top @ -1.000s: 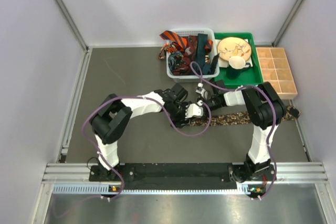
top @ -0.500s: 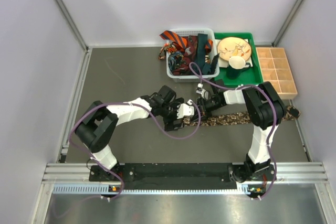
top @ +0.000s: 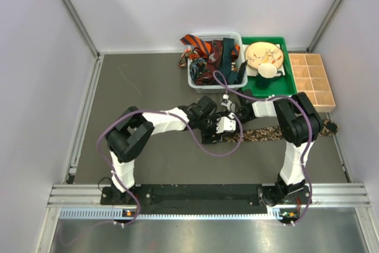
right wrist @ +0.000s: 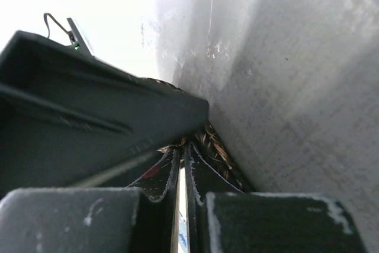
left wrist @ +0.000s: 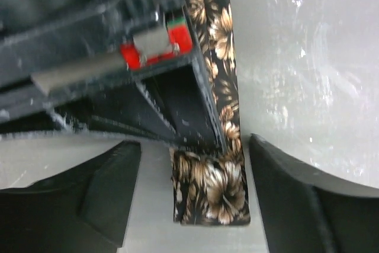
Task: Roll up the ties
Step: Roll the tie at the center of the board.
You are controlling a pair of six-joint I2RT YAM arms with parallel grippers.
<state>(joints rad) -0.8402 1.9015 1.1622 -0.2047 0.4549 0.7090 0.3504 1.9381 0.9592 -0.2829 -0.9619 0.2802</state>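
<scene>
Straddled end of brown-black floral tie (left wrist: 213, 197) with left gripper (left wrist: 190, 152), fingers spread wide; pressed same tie with right gripper (right wrist: 183, 153), closed tight.

A long brown-black flower-patterned fabric tie (top: 266, 133) lies flat and straight, centre-right of the frame; other mixed-pattern ties (top: 220, 53) are heaped at upper centre.

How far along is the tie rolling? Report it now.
Done: no rolled tie visible. In hand: the brown patterned tie lies stretched flat; the open left gripper straddles its end, the shut right gripper sits on it. Left: the other ties heaped in the white basket.
</scene>
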